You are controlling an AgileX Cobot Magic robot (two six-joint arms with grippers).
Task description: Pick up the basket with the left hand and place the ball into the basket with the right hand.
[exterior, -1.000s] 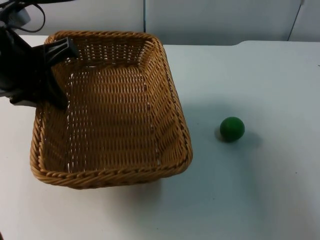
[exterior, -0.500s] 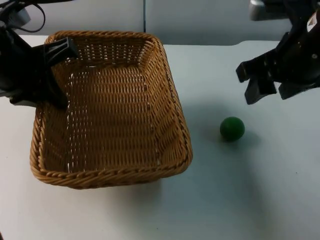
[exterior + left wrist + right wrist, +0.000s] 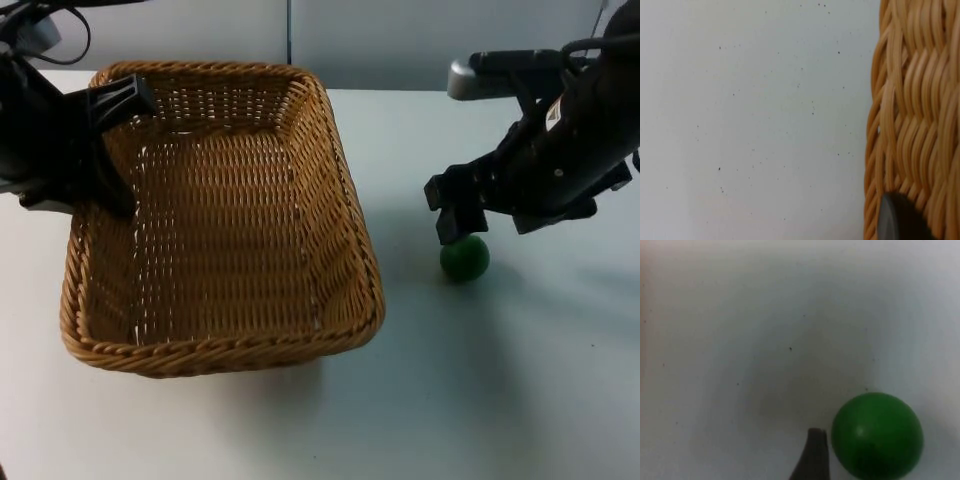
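Right gripper (image 3: 487,222) above the green ball (image 3: 465,257), fingers spread apart, one dark fingertip (image 3: 447,226) just over the ball's far-left side as seen from the top view. No contact with the ball confirmed from that angle. From the right wrist view, same ball (image 3: 877,435) sitting on bare white table (image 3: 765,315), one black fingertip (image 3: 812,455) just beside it, a thin strip of table visible between the two; second finger hidden there.

Left gripper (image 3: 100,140) clamped on the far-left rim of the wicker basket (image 3: 230,220), one finger (image 3: 122,98) outside the wall, the rest inside along the left wall. From the left wrist view, woven wall of the basket (image 3: 915,110) close up, a black fingertip (image 3: 897,220) pressed against the weave, speckled white table (image 3: 755,120) alongside. Whether the basket is lifted or resting: cannot tell.

Basket toward the table's left side, reaching near the far edge by the grey partition wall (image 3: 420,40); nothing inside it. Ball right of the basket, apart from its right wall, nearer the table's middle than its right edge.
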